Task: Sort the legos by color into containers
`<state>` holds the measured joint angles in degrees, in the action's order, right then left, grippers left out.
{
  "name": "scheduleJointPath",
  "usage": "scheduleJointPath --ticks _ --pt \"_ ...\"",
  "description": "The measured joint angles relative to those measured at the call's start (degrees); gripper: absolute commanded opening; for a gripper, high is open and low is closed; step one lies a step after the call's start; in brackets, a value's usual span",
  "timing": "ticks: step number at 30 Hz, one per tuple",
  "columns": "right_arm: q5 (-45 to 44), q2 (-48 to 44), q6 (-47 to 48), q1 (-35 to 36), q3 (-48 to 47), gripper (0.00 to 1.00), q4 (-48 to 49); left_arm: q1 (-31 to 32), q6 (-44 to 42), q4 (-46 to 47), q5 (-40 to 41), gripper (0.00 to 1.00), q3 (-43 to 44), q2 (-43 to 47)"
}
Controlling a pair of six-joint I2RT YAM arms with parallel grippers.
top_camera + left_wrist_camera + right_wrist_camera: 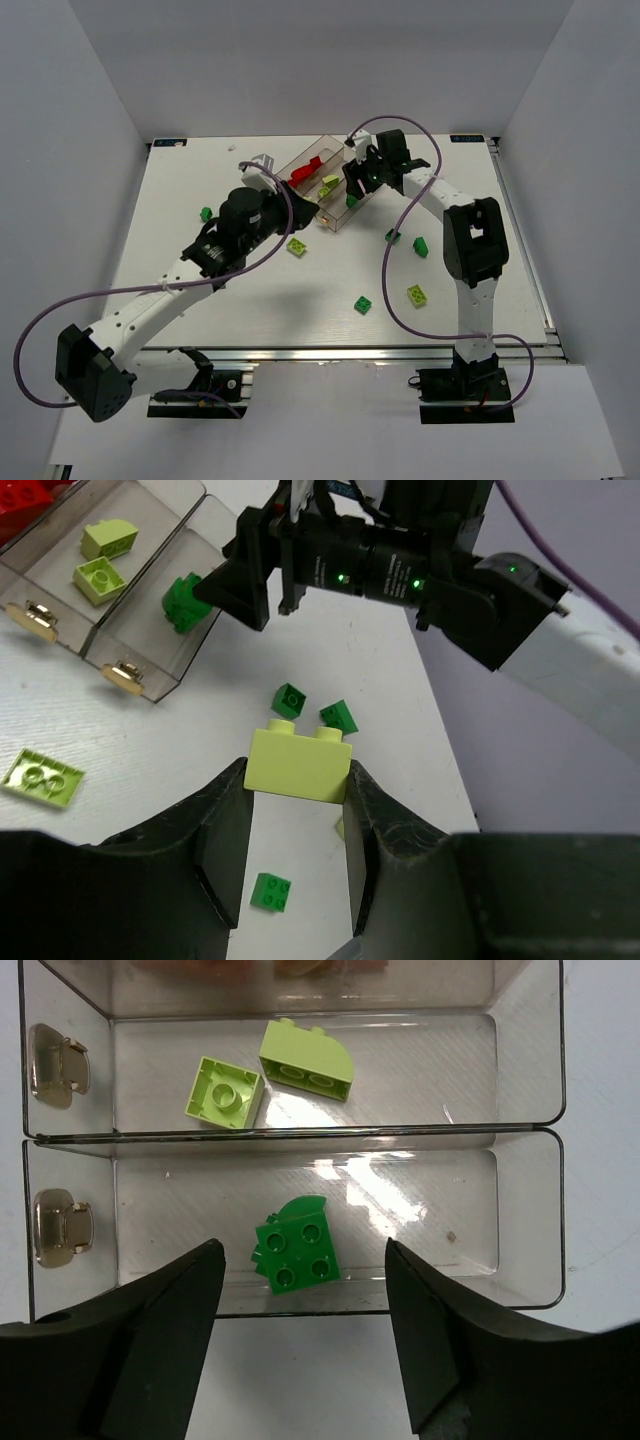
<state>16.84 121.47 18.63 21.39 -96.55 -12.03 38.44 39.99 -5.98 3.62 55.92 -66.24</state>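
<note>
White table (200,290) inside a plain grey-walled booth carries the whole job, with the containers (545,1135) set slantwise near its far middle.

Part of the sorting is done. Several red pieces (305,170) lie in the far compartment. Two pale yellow-green pieces sit in the middle one, a square block (225,1092) and a rounded block (305,1058). The nearest compartment holds a dark green brick (295,1255), studs up, with a rounded green piece against it.

The right end effector (300,1360) hangs straight over that dark green brick with its fingers spread wide and nothing between them, so that piece looks delivered.

The left end effector (297,810) pinches a pale brick (298,765) by its two sides and holds it above the table, just off the near end of the containers. By colour it belongs in the middle compartment, so this piece is partway home.

Six legos lie loose on the table in the overhead view:
- a dark green one (206,213) beside the left arm
- a pale plate (297,246) near the containers
- two dark green ones (393,236) (420,246) close together by the right arm
- a pale one (417,294) nearer the front
- a dark green one (362,305) towards the front middle

No red piece shows outside the containers, so red seems finished. Four dark green and two pale pieces, plus the one in hand, remain; I judge the task to be around its middle.
</note>
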Motion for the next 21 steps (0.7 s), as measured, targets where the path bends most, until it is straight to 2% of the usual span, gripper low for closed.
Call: scheduleJointPath --ticks 1,3,4,8,11,12,14,15,16,17,19,21 --pt "0.0 0.0 0.0 0.0 0.0 0.73 0.1 -0.2 0.4 0.0 0.0 0.0 0.9 -0.9" --pt "0.5 0.0 -0.3 0.0 0.0 0.88 0.1 -0.7 1.2 0.2 -0.5 0.0 3.0 -3.1" --pt "1.1 0.0 -0.3 -0.1 0.0 0.9 0.1 -1.2 2.0 0.0 -1.2 0.0 4.2 -4.5" --pt "4.0 -3.6 1.0 -1.1 2.6 0.89 0.1 -4.6 4.7 -0.5 -3.7 0.0 8.6 -10.6" --pt "6.9 -11.4 4.0 -2.6 8.6 0.88 0.9 -7.4 6.6 -2.4 -5.7 0.0 13.3 -16.4" --pt "8.3 -14.8 5.3 -3.3 11.0 0.85 0.9 -8.1 7.0 -3.1 -6.2 0.0 15.5 -19.0" --pt "12.1 -21.0 7.8 -4.9 14.4 0.7 1.4 -9.5 7.6 -5.2 -7.1 0.0 20.4 -24.3" --pt "14.2 -23.6 8.7 -5.7 15.6 0.59 1.5 -10.0 7.8 -6.1 -7.3 0.0 22.8 -26.7" --pt "15.9 -25.4 9.2 -6.3 16.3 0.38 1.6 -10.4 7.9 -7.0 -7.8 0.0 25.6 -29.7" --pt "18.6 -27.6 10.2 -7.2 17.1 0.3 1.7 -10.6 7.9 -7.6 -8.0 0.0 27.5 -32.0" --pt "22.3 -30.2 10.4 -8.5 18.4 0.18 1.5 -11.0 7.8 -10.0 -8.6 0.0 32.4 -37.3" --pt "25.3 -31.6 10.8 -9.1 19.3 0.17 0.5 -11.1 7.4 -11.8 -8.8 0.01 36.9 -42.4"
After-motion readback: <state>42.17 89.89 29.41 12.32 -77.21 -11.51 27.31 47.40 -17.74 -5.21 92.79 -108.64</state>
